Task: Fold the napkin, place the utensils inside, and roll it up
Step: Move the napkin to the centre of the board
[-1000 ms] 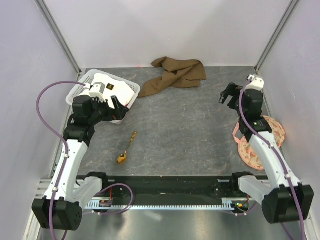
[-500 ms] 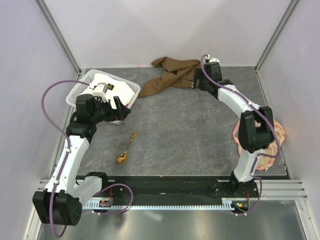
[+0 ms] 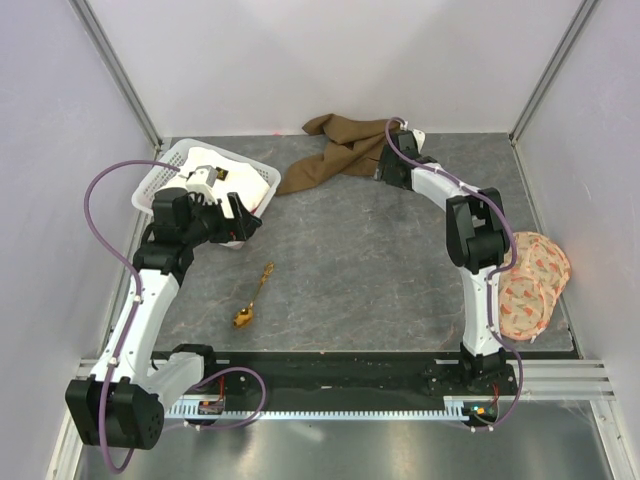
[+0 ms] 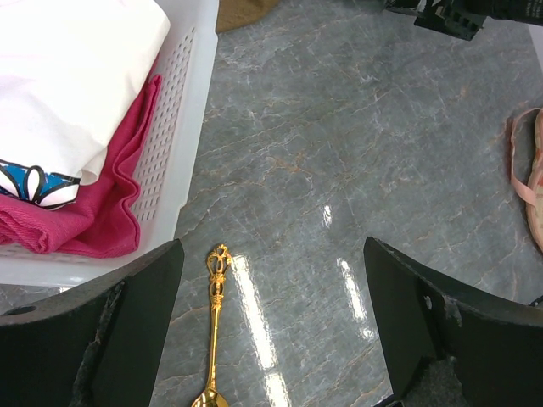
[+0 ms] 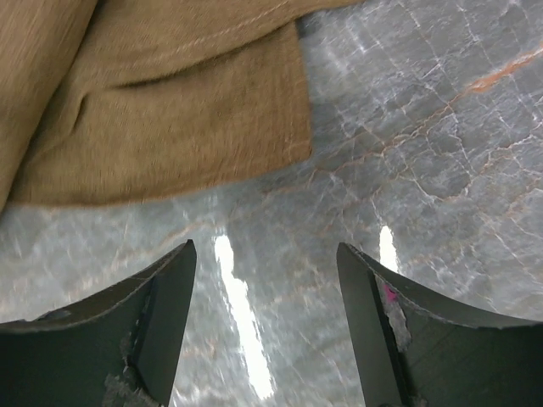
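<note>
The olive-brown napkin [image 3: 343, 148] lies crumpled at the back of the table. My right gripper [image 3: 385, 166] is at its right edge, low over the table. In the right wrist view the gripper [image 5: 265, 259] is open over bare table, with the napkin's [image 5: 161, 102] hem just beyond the fingertips. The gold spoon [image 3: 254, 297] lies near the front left. My left gripper [image 3: 240, 216] hovers beside the basket, open. The left wrist view has the spoon [image 4: 215, 326] just inside the left finger of that gripper [image 4: 271, 280], not held.
A white basket [image 3: 163, 172] at the back left holds a white cloth [image 4: 68, 76] and a pink cloth [image 4: 119, 199]. A peach floral fabric piece [image 3: 532, 283] lies at the right edge. Grey walls and metal posts close in the table.
My right arm swung from the right side across to the back and reached the napkin's right edge. The floral fabric is now uncovered. The left arm barely moved.
</note>
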`<state>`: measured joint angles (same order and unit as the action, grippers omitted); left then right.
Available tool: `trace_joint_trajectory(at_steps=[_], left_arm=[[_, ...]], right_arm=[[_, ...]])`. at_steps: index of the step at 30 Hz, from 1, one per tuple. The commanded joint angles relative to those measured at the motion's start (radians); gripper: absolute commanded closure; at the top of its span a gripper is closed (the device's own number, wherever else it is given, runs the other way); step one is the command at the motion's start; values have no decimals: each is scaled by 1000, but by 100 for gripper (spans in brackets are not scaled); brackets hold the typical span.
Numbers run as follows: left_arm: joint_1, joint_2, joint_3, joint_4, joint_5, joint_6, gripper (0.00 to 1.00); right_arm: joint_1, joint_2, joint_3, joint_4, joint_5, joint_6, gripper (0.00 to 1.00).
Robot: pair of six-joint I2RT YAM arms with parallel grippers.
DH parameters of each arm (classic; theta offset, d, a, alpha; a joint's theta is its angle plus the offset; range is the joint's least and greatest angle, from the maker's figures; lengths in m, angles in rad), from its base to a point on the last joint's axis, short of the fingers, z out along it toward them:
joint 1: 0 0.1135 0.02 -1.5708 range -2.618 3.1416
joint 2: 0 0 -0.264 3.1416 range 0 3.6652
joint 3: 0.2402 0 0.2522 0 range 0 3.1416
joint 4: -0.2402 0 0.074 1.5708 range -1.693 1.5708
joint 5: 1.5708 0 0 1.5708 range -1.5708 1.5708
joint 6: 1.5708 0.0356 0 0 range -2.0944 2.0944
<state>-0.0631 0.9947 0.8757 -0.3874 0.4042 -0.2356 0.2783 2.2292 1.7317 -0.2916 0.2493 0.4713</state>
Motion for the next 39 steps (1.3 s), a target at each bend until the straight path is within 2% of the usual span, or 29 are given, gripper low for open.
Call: trace_joint_trajectory(at_steps=[1,7,15,19,27,30,33,34,39], left_arm=[[-3,8,-1,36,35,45,6],[-6,15,2,35,42,47,6],[-15,19,3,32,44,50,6],[-18,24,3,33,45,51,6],[-20,25,3,35,51,53,7],[-20,24,3,35,56,53,7],[-21,18,-1,33,58,56,7],[-21,18,-1,33,59,59,7],[-50,-13,-14,51,50,64,12]], right_arm=[[-5,43,77,17,71,121,25],[-37,85,85,78,24,234,30],[-88,135,94,126,-56,306,34],[-102,173,118,137,-96,317,46],[-103,198,147,155,-179,313,59],[-102,195,118,195,-234,317,67],[-102,191,101,207,-248,323,89],[-102,178,83,209,-246,323,100],[-102,34,-76,229,-205,250,100]])
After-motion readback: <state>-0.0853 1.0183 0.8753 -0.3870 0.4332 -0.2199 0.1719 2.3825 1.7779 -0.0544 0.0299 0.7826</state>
